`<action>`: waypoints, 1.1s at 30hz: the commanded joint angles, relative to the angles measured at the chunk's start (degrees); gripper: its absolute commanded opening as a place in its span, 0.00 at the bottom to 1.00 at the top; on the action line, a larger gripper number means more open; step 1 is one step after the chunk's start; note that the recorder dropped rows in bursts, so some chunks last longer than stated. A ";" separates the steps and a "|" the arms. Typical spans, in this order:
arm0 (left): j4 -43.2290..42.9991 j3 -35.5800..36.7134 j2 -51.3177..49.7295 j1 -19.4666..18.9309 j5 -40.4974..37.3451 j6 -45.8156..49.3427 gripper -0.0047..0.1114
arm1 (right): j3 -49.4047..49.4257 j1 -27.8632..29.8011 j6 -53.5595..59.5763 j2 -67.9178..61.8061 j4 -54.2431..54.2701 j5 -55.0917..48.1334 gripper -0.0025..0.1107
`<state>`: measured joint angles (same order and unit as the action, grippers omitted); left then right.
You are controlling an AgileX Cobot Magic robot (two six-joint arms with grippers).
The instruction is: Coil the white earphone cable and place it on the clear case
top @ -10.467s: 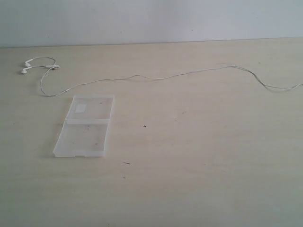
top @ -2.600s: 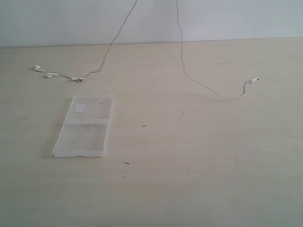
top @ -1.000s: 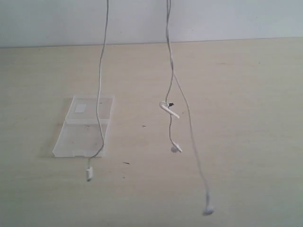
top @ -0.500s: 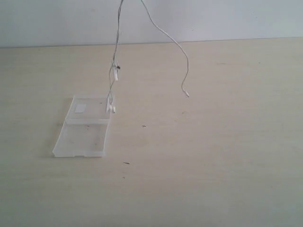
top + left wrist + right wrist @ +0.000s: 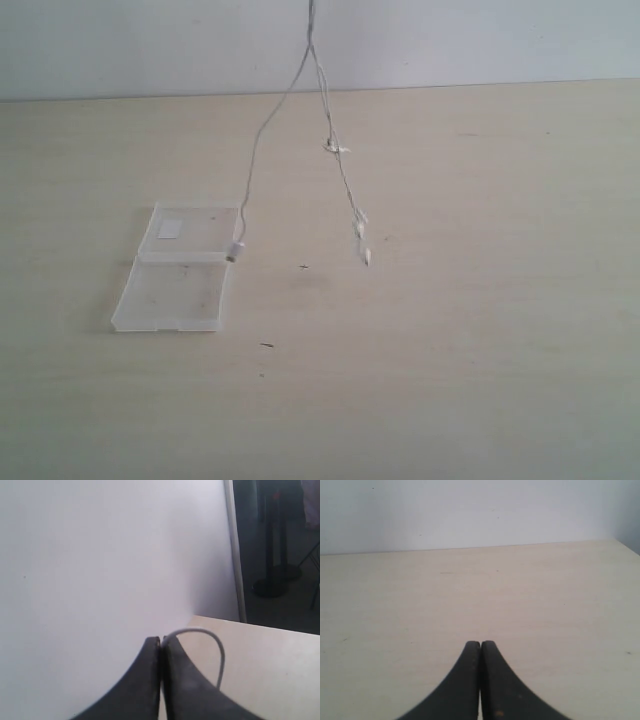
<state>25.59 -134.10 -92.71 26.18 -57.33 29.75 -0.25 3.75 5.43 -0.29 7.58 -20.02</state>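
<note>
The white earphone cable (image 5: pixel 256 152) hangs from above the top edge of the exterior view in two strands. One strand ends in the plug (image 5: pixel 235 251) at the right edge of the clear case (image 5: pixel 178 268). The other carries the inline remote (image 5: pixel 335 148) and both earbuds (image 5: pixel 362 238), dangling over the table right of the case. My left gripper (image 5: pixel 160 640) is shut on the white earphone cable (image 5: pixel 212 642), which loops out from its tips. My right gripper (image 5: pixel 480 643) is shut with nothing showing between its fingers. Neither gripper shows in the exterior view.
The case lies open on a pale wooden table (image 5: pixel 450 320) and bears a small white sticker (image 5: pixel 171 229) on its far half. A white wall (image 5: pixel 500 40) backs the table. Small dark specks (image 5: pixel 267 346) mark the tabletop near the case.
The hanging cable has swung: the plug strand moved left to the case's right edge, and the remote and earbuds moved right, away from the case.
</note>
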 commanded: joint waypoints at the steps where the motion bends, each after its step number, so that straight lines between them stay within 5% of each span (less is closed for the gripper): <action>1: 0.18 0.10 0.40 0.14 0.86 -0.13 0.04 | 0.25 0.24 0.43 0.29 -0.14 0.85 0.02; 25: -2.00 0.10 -0.80 0.14 1.98 0.24 0.04 | 0.25 0.24 0.93 0.29 -0.61 0.99 0.02; 33: -4.99 0.10 -2.49 0.14 1.98 1.45 0.04 | 0.25 0.24 0.37 0.29 8.63 12.51 0.02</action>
<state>21.61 -134.10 -94.43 26.18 -56.33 30.97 -0.25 3.75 5.82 -0.29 10.05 -12.41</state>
